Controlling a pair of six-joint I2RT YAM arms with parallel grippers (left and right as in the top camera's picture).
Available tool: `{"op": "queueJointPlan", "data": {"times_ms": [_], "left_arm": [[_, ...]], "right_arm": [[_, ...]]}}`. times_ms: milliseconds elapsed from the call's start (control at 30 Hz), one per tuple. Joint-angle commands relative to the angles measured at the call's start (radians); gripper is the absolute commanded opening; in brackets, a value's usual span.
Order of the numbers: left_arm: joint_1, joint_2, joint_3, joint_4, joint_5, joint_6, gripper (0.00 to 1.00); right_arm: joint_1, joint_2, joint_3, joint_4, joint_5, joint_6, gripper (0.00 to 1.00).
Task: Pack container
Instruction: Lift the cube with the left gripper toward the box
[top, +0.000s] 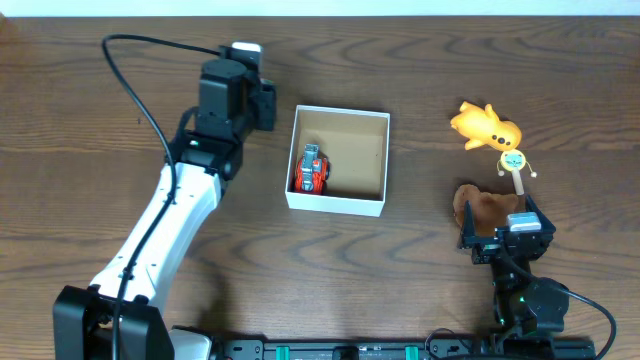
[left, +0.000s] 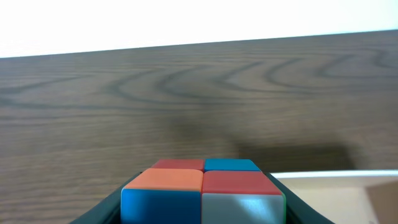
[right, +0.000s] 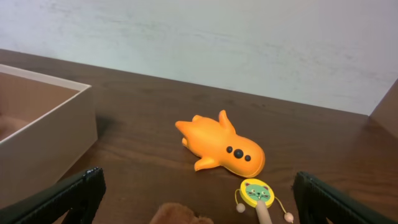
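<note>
Container (top: 335, 203): mid-table between my arms, red toy car (top: 312, 170) inside by its left wall.
Left gripper (top: 258, 100): beside the container's far left corner, jaws clamped on a coloured cube (left: 202, 190).
Right gripper (right: 200, 200): jaws wide apart over a brown plush (top: 485, 208); orange toy (right: 221, 146) just beyond.

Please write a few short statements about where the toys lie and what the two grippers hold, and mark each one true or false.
1. A red toy car lies inside the container. True.
2. The orange toy is in the container. False: it lies on the table, outside the box.
3. The left gripper holds a multicoloured cube. True.
4. The right gripper is shut on the cat-face rattle. False: its jaws stand wide open and the rattle lies on the table.
</note>
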Motion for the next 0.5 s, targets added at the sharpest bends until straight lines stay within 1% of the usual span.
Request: {"op": "queueJointPlan", "data": {"times_ms": [0, 233, 467], "left_arm": [[-0.043, -0.011, 0.024, 0.004, 0.012, -0.002, 0.53], [-0.113, -0.011, 0.024, 0.004, 0.011, -0.006, 0.52], [-0.124, -0.011, 0.024, -0.019, 0.011, -0.109, 0.51]], "right_arm": [[0.005, -0.005, -0.002, -0.004, 0.003, -0.007, 0.99], [0.005, -0.005, -0.002, -0.004, 0.003, -0.007, 0.99], [0.005, -0.005, -0.002, -0.004, 0.003, -0.007, 0.99]]}}
